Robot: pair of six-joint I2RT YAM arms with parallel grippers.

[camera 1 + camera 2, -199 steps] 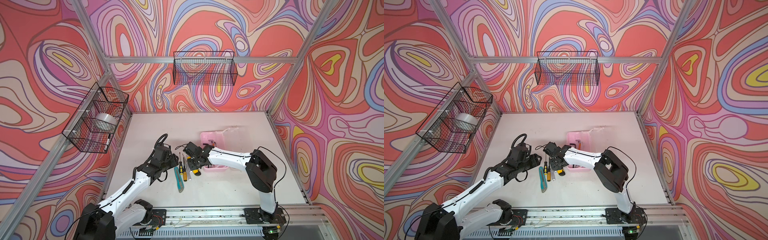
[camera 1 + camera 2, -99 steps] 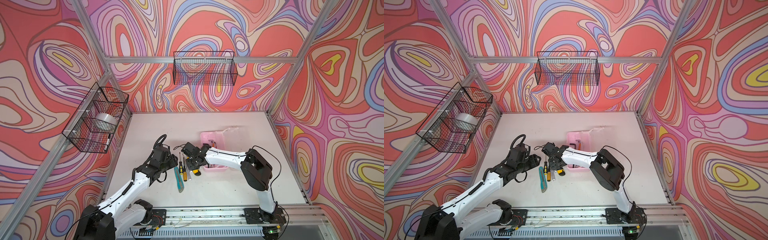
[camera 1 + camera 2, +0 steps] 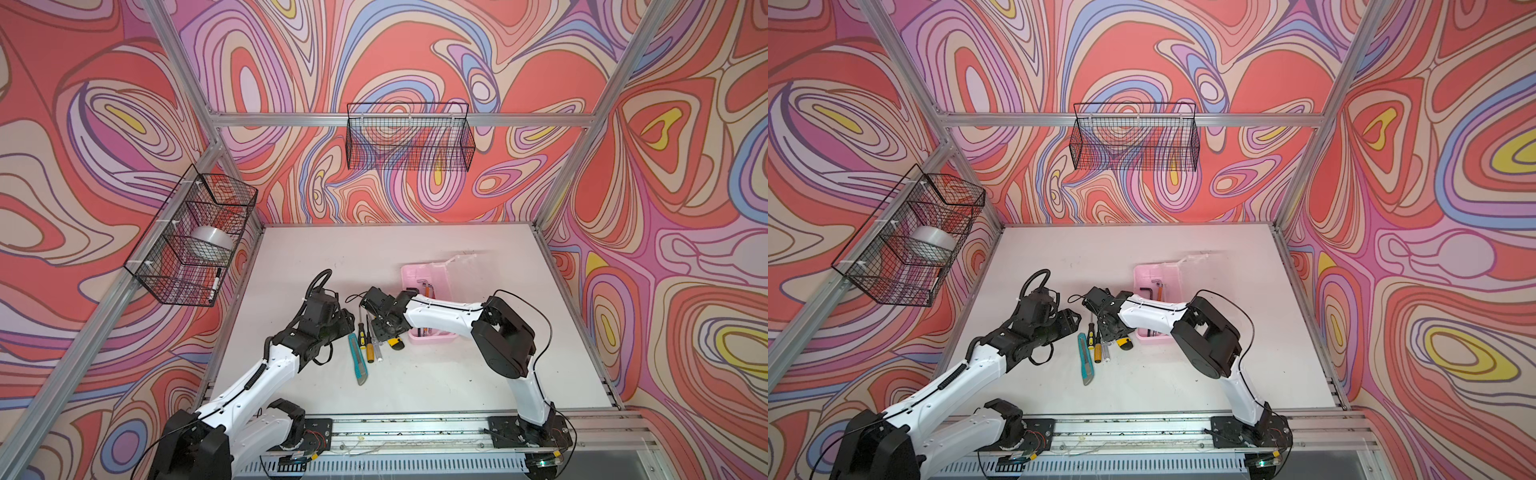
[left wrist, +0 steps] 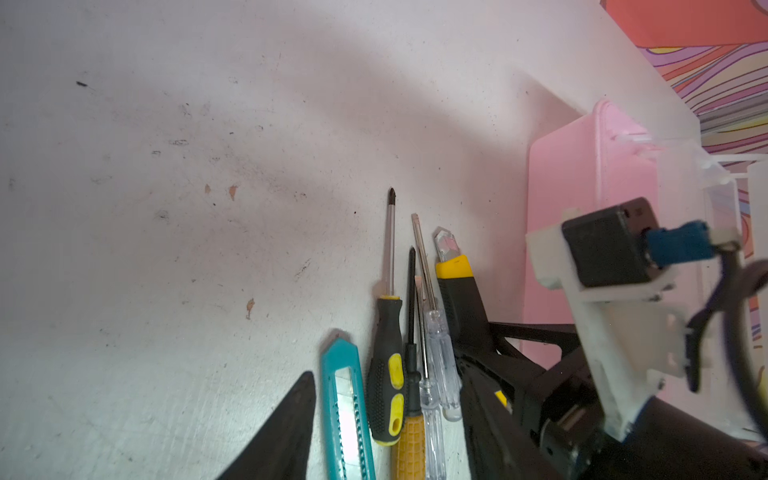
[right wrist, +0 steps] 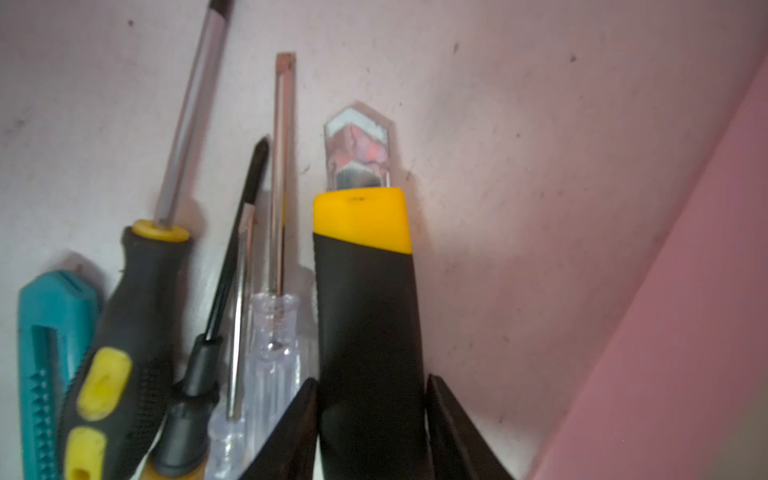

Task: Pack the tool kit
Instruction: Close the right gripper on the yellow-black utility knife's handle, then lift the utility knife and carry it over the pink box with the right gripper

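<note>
Yellow-and-black plastic utility knife (image 5: 365, 291) lay on the white worktop (image 3: 415, 386) beside the open pale-pink case (image 3: 432, 337). The right pincer (image 5: 370, 378) straddled its handle, presumably to lift it; whether clamped, I couldn't tell. The left pincer (image 4: 388, 374) hung apart, empty.

Scuffed white table (image 3: 332, 249) with pink case (image 3: 409, 274), teal knife (image 3: 358, 359), yellow-black knife (image 5: 365, 311), screwdrivers (image 3: 365, 337) alongside.

Knife's (image 5: 365, 311) rear is cut off in the right wrist view — right gripper's (image 5: 371, 379) contact unclear; arm (image 3: 440, 316) hides case's (image 3: 409, 274) middle.
</note>
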